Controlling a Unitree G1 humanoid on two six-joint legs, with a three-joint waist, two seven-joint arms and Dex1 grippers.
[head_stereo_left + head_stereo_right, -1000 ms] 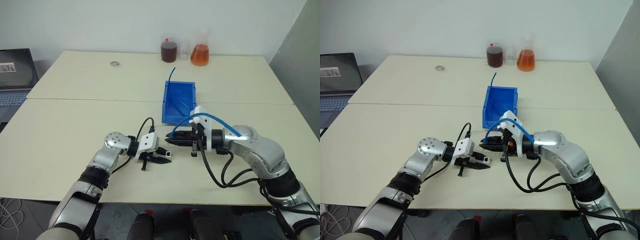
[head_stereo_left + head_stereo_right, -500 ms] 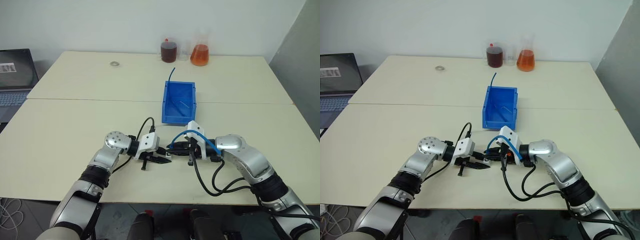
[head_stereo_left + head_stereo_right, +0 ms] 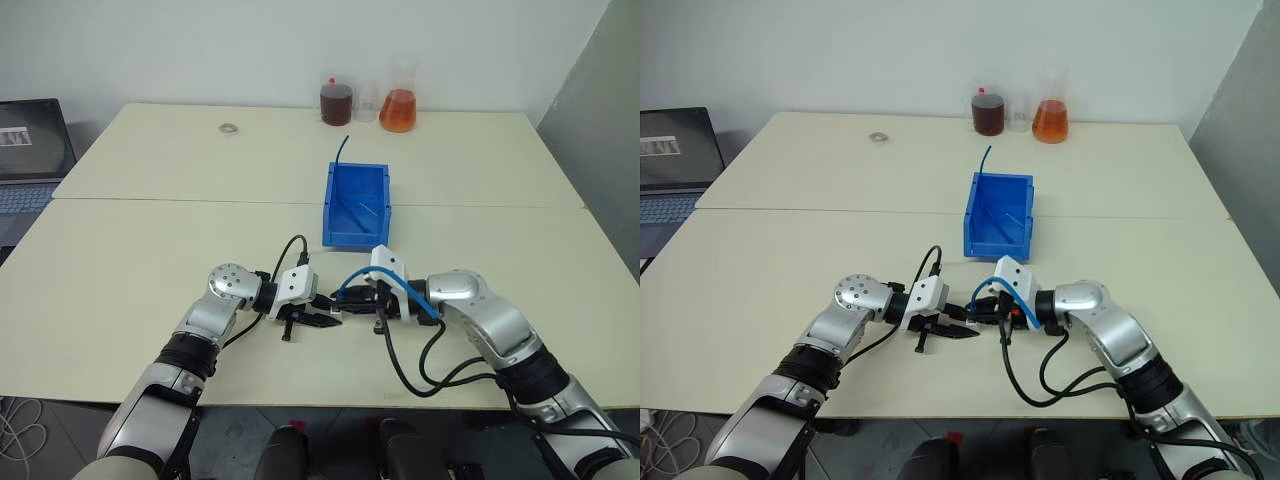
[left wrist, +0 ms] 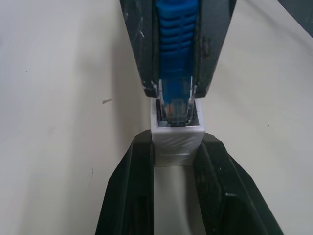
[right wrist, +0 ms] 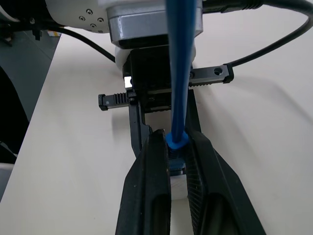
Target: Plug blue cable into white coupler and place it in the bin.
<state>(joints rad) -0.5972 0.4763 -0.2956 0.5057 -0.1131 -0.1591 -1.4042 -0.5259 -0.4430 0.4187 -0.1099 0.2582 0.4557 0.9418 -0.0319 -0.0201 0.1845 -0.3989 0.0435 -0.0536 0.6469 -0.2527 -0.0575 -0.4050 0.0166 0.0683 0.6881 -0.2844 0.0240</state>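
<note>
At white coupler (image 4: 178,136): blue cable (image 4: 176,34) plug, lower than before.

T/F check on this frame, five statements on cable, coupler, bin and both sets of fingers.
1. The left gripper is shut on the white coupler. True.
2. The blue cable lies loose on the table. False: the right gripper is shut on it near the plug.
3. The plug tip sits at the coupler's dark opening. True; how deep it is seated cannot be told.
4. The coupler is already inside the bin. False: it is held over the table, nearer the robot than the bin.
5. The two flasks stand between the grippers. False: they stand at the table's far edge, beyond the bin.
</note>
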